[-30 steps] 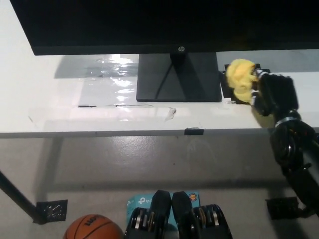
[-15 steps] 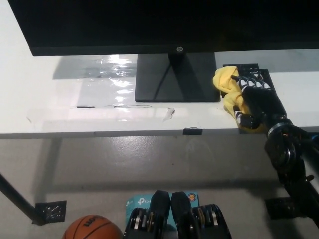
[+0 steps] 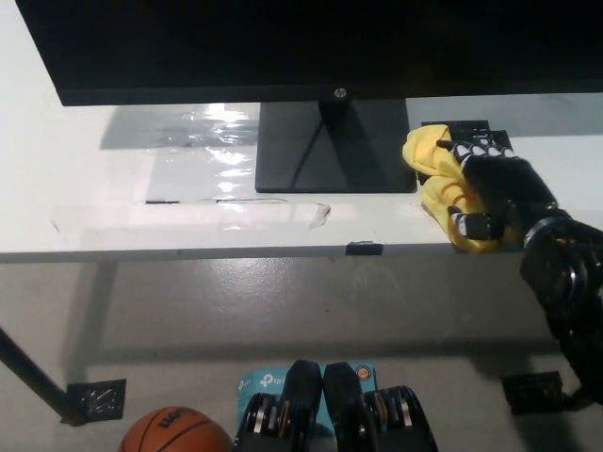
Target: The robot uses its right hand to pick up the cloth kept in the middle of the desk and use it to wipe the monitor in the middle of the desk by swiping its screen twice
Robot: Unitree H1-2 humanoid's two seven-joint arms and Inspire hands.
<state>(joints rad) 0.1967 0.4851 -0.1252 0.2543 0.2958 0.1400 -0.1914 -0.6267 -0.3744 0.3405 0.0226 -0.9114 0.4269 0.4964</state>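
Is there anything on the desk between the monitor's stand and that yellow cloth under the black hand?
No. In the head view the yellow cloth lies right beside the monitor's stand, with no bare white desk between. The right hand is open just above the cloth.

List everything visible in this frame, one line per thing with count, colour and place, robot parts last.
monitor: one, black, along the top, on its stand at the desk's middle
desk: one, white, across the upper half
cloth: one, yellow, on the desk right of the monitor stand, under the right hand
black pad: one, black, behind the cloth
basketball: one, orange, on the floor, lower left
box: one, teal, on the floor, bottom middle
right hand: one, black, open, just above the cloth
left hand: not in view
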